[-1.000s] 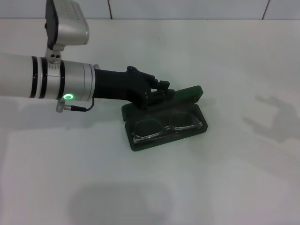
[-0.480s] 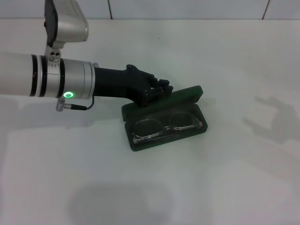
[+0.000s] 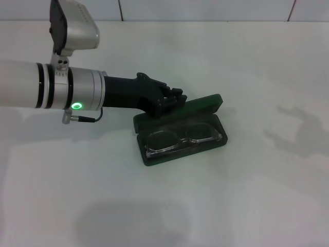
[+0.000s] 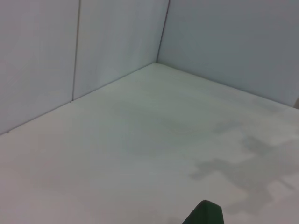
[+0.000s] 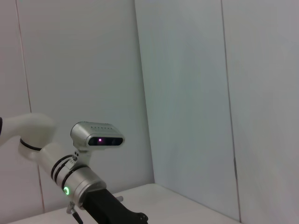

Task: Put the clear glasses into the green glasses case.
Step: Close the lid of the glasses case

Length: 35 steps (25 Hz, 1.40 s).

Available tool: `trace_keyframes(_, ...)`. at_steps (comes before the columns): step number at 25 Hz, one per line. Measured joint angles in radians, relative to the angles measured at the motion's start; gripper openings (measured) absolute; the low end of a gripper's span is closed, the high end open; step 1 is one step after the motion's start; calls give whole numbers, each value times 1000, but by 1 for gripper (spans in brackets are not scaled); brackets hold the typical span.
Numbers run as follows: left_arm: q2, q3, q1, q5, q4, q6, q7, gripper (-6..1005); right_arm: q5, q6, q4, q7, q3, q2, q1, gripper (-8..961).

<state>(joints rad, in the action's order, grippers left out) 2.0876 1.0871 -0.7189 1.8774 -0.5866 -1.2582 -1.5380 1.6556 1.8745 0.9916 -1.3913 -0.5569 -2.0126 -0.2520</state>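
The green glasses case (image 3: 150,157) lies open at the table's middle in the head view, its lid (image 3: 205,104) tilted up behind the tray. The clear glasses (image 3: 180,139) lie inside the tray, lenses up, spanning its length. My left gripper (image 3: 177,98) reaches in from the left and sits at the lid's back left edge, touching or nearly touching it. One green corner of the lid (image 4: 204,213) shows in the left wrist view. The right arm is out of the head view, and the right wrist view shows only my left arm (image 5: 84,179) before a wall.
The white table (image 3: 257,195) stretches around the case, with a tiled wall (image 3: 205,9) at the back. Faint shadows mark the surface at the right (image 3: 303,128).
The left gripper has drawn back slightly to the left along the lid. Case, lid and glasses have not moved.
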Motion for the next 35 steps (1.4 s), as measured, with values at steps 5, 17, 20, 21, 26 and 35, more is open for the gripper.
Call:
trace_keyframes(5,1,0,-1,0,9,4,9,153,0,0,-9,0,0,0,-3,763)
trace_keyframes(17,2,10,4,-1,33,-9,10,154,0,15,-21,0,-1,0,-3,763)
trace_keyframes(20,2,19,6,-2,33,-23,11,154,0,18,-22,1,-1,0,-3,763)
trace_keyframes(21,2,23,7,-2,33,-27,12,154,0,19,-22,1,-1,0,-2,763)
trace_keyframes(26,2,44,9,-7,41,-42,12,153,0,23,-22,3,-1,0,2,763)
trace_keyframes(35,4,107,21,-39,64,-44,25,153,0,23,-32,11,0,0,3,763)
